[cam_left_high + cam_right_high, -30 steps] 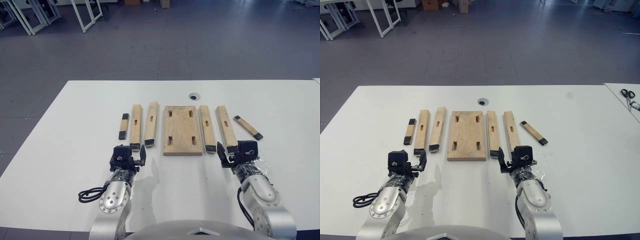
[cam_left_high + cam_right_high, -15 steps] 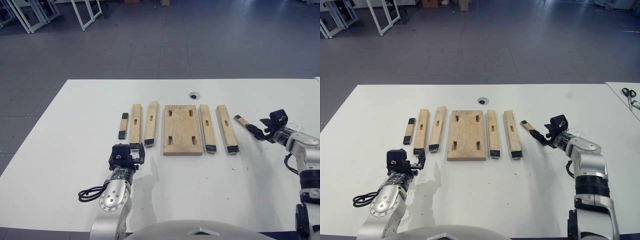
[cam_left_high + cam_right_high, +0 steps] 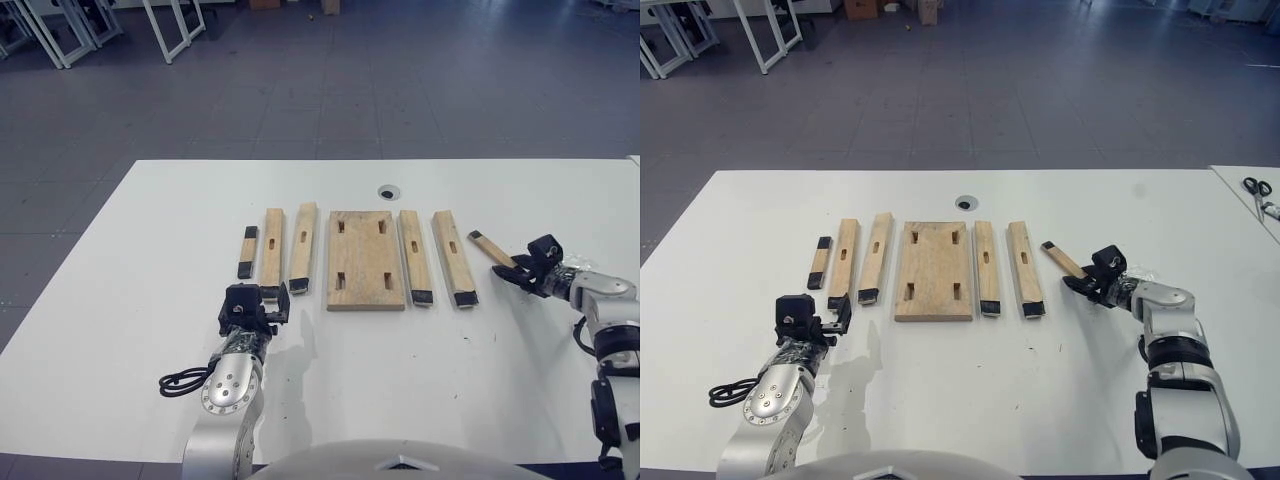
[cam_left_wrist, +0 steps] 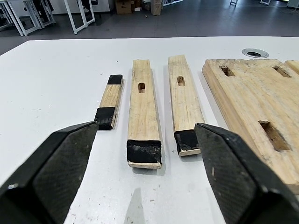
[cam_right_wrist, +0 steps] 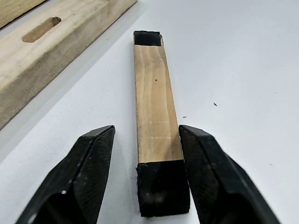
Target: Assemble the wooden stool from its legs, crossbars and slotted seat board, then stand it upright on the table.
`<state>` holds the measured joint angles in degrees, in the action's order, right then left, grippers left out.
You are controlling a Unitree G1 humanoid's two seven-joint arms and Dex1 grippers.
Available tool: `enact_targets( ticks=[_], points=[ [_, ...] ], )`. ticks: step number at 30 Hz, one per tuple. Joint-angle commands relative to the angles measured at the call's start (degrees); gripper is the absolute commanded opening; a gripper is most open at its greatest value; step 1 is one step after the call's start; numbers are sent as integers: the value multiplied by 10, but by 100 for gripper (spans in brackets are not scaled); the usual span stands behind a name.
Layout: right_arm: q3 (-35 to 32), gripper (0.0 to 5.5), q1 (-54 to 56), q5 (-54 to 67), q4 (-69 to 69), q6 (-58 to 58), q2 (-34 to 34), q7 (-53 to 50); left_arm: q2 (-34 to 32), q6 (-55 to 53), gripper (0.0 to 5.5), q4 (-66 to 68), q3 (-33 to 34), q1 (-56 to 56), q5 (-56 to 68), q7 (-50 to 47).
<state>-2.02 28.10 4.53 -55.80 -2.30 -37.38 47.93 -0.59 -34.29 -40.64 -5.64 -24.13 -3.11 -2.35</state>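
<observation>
The slotted seat board (image 3: 366, 258) lies flat mid-table. Two legs (image 3: 271, 252) (image 3: 302, 246) lie to its left and two more (image 3: 414, 255) (image 3: 452, 255) to its right. A short black-tipped crossbar (image 3: 248, 251) lies at the far left, another crossbar (image 3: 487, 247) at the far right. My left gripper (image 3: 262, 305) stands open just in front of the left legs (image 4: 144, 116), holding nothing. My right gripper (image 3: 517, 276) is closing, its fingers (image 5: 79, 182) on either side of the right crossbar's (image 5: 154, 112) near black end.
A round cable hole (image 3: 387, 191) sits in the white table (image 3: 130, 300) behind the board. A black cable (image 3: 180, 382) loops beside my left arm. Scissors (image 3: 1255, 188) lie on a neighbouring table to the right.
My right arm swung from in front of the right legs out to the right crossbar, then lowered its fingers around the bar's near end. The left gripper barely moved.
</observation>
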Motion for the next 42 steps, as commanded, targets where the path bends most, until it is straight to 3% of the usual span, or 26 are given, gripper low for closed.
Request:
enact_targets(
  ticks=[1, 4, 7, 10, 13, 15, 21, 29, 36, 42],
  points=[
    [18, 179, -32, -29, -34, 8, 6, -14, 2, 5, 386, 6, 3, -1, 2, -1],
    [20, 133, -40, -32, -37, 20, 5, -30, 8, 3, 386, 14, 17, 3, 22, 8],
    [-12, 133, -26, -29, -13, 56, -7, -132, -15, -19, 386, 69, 57, 73, 85, 67],
    [-57, 131, -26, -3, 212, 44, 23, -233, -29, -144, 386, 86, 132, 251, 252, 145],
    [4, 131, -90, 31, 476, -34, 119, -252, -3, -260, 386, 151, 266, 395, 517, 137],
    [69, 131, -131, 43, 584, -70, 174, -259, -12, -291, 386, 218, 311, 441, 616, 128],
    [163, 131, -171, 27, 707, -157, 259, -281, -23, -345, 386, 312, 317, 458, 696, 92],
    [223, 131, -204, 15, 763, -200, 286, -283, -33, -334, 386, 358, 311, 472, 725, 67],
    [234, 131, -221, 14, 774, -209, 283, -282, -46, -342, 269, 382, 311, 484, 780, 34],
    [231, 131, -224, 13, 777, -212, 281, -282, -72, -368, 182, 384, 263, 477, 777, 41]
  ],
)
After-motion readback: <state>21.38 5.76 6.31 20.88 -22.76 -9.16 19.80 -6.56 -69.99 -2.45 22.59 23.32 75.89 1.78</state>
